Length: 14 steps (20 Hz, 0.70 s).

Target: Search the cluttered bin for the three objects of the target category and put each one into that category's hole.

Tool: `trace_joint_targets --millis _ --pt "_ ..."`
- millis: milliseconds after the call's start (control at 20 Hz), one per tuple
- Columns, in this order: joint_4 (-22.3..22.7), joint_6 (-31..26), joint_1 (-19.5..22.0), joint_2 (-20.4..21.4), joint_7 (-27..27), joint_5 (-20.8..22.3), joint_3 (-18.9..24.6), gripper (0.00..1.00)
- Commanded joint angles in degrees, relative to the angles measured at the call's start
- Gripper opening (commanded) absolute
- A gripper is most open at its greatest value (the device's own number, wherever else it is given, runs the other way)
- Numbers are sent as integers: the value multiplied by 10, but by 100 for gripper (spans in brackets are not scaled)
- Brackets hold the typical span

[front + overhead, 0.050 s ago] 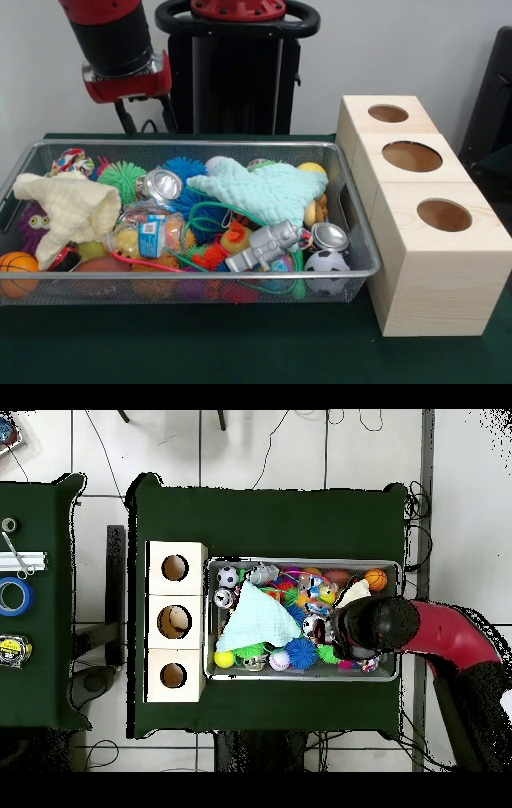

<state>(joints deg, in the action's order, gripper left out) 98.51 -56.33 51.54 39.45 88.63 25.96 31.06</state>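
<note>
Above the wire bin [364, 268], a red arm [112, 40] hovers over toys.

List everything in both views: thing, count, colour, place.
wire mesh bin: 1, silver, on the table, left of the boxes in the front view
wooden boxes: 3, pale wood, one round hole each, in a row beside the bin
mint cloth: 1, over the toys at bin centre
cream cloth: 1, bin's left end
metal cans: 2 visible, silver, centre and right front
robot figure: 1, grey, front centre
mini soccer ball: 1, black and white, front right corner
mini basketball: 1, orange, front left corner
spiky balls: several, green, blue, orange, purple
tape roll: 1, blue, side table
arm: red and black, above the bin's left end; black gripper seen
</note>
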Motion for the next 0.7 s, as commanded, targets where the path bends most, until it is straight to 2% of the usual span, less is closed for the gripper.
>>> trace_joint_targets --millis 50,700 --pt "-7 35 -1 -37 -66 39 11 100" --pt "-2 72 21 -61 -70 61 5 100"
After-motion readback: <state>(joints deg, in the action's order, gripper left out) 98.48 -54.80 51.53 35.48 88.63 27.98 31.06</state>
